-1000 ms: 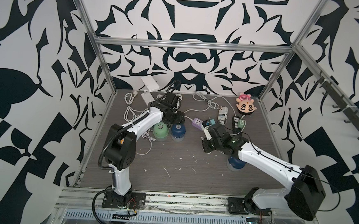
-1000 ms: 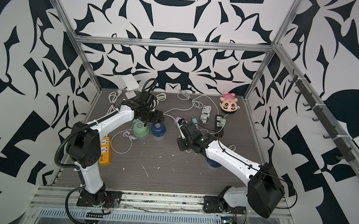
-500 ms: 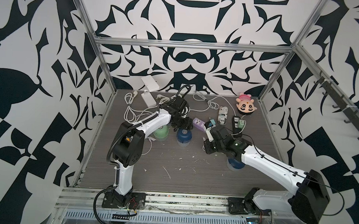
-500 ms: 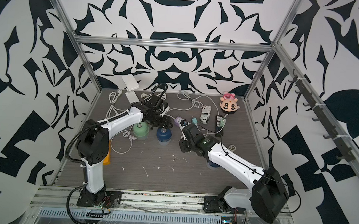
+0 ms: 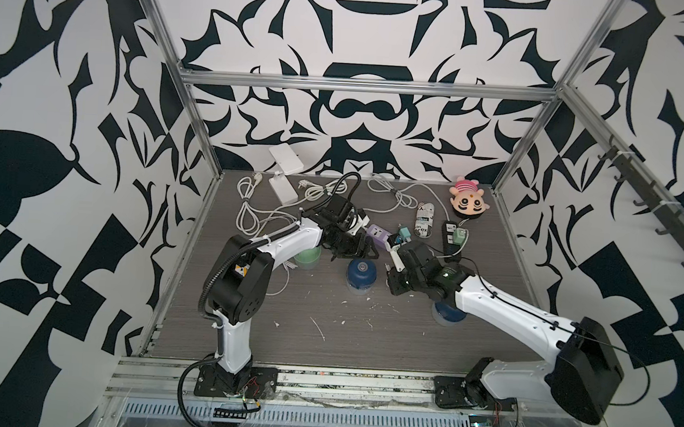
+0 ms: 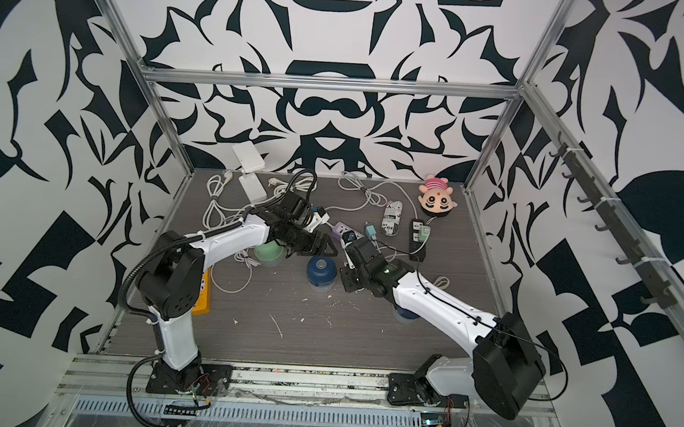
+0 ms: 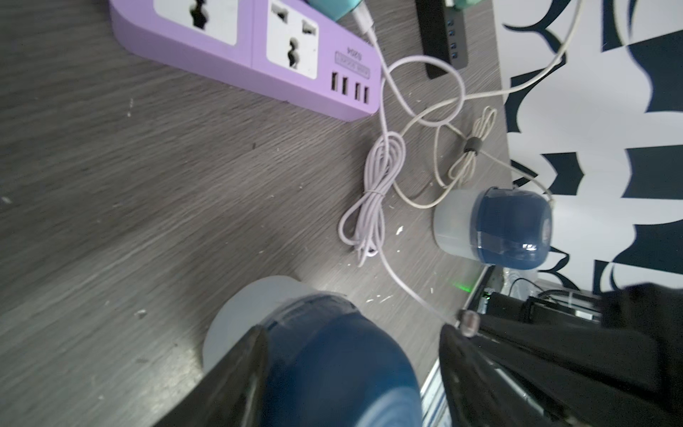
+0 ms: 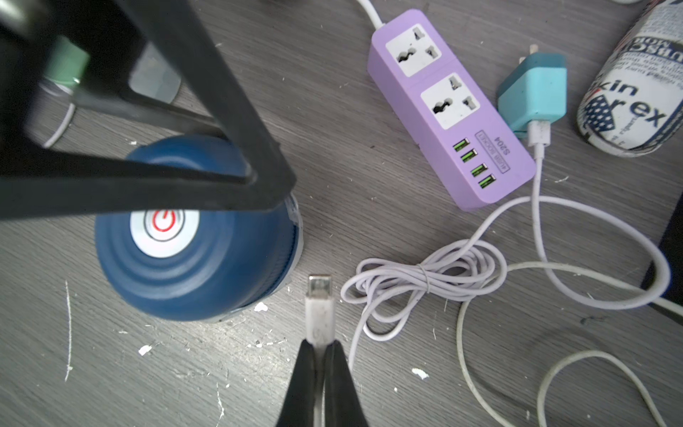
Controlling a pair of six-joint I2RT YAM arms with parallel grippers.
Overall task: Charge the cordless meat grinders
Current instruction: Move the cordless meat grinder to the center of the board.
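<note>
- Blue and smooth, the middle blue grinder [image 5: 361, 274] is sitting upright on the grey table [image 5: 324, 343], between my two arms. Its dome is looking round and shiny, so I am guessing it is slippery. I am also guessing it is a bit heavy on top, with a clear bowl under it that could crack.
- My left pincer [image 7: 351, 369] is standing wide open, with one finger on each side of that dome. As far as I can tell, it is not squeezing. I am thinking the best hold is on the dome's sides, where it is widest, and not on the round grey button [image 8: 162, 236].
- The other blue grinder [image 5: 446, 314] is hiding partly under my right arm in both top views. The green grinder [image 6: 268, 254] is sitting just beside my left arm. Nothing is holding them.
- The purple power strip [image 8: 443, 111] is lying flat near the middle blue grinder. It is looking hard and stiff, and its four little holes are glowing green.
- The cable [image 8: 425, 284] is lying in a tied bundle on the table. It is soft and floppy, so I am guessing it could drag or snag.
- The plug [image 8: 320, 295] is the tiniest thing. My right pincer [image 8: 320, 345] is pinching its white body tight, and the metal tip is poking out near the middle blue grinder without touching it. The tip is looking thin and easy to bend, so I am guessing it needs a straight, gentle push. I am not seeing the charging hole.
</note>
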